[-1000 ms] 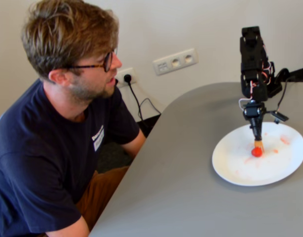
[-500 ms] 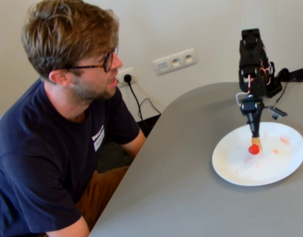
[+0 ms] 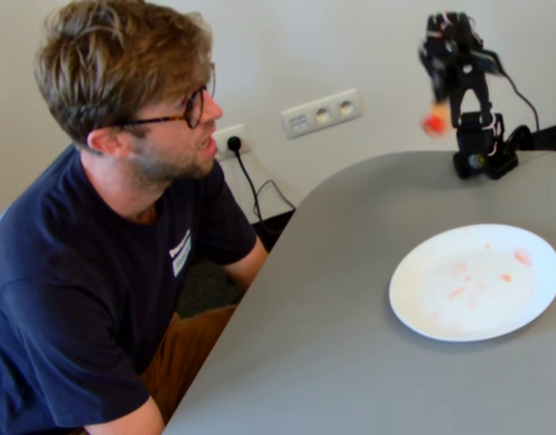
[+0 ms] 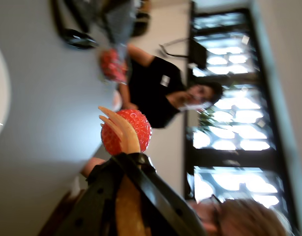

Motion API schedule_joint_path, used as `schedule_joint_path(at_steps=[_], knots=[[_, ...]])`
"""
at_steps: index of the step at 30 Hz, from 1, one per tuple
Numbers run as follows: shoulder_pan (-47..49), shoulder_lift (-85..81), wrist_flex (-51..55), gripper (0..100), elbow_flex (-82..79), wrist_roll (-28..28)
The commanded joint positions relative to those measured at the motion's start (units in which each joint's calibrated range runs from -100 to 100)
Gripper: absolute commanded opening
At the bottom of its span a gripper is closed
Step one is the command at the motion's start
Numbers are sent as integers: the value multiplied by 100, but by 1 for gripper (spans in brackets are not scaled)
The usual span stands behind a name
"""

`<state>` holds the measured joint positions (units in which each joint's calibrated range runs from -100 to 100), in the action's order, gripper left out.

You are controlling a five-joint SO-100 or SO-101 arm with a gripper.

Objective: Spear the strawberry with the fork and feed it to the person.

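Note:
The strawberry [image 3: 433,124] is speared on the light tan fork [image 3: 438,107] and hangs in the air at the far right of the table, well above and behind the white plate [image 3: 407,308]. In the wrist view the strawberry [image 4: 136,129] sits on the fork's tines [image 4: 120,129]. My black gripper [image 4: 129,161] is shut on the fork's handle; in the fixed view the gripper [image 3: 441,83] points down from the raised arm. The man with glasses and navy T-shirt [image 3: 124,181] sits at the left, facing the table, mouth slightly open, far from the strawberry. His head [image 4: 239,216] shows at the wrist view's bottom right.
The plate holds only pink juice smears. The arm's base [image 3: 482,156] stands at the table's back right edge. Wall sockets [image 3: 321,113] and a plugged cable [image 3: 234,145] are behind. A second person in a black shirt [image 4: 158,91] shows in the wrist view.

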<state>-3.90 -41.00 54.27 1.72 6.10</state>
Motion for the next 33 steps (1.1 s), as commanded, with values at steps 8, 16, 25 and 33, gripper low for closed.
schedule_joint_path(at_steps=[8,16,25,33], knots=[[-2312,-402,-1815,1,-857,45],[-2841,-402,-4661,1,-2390,-2],[-3215,1318,-7202,1,-2228,40],[-3722,3529,-7942,1,-307,51]])
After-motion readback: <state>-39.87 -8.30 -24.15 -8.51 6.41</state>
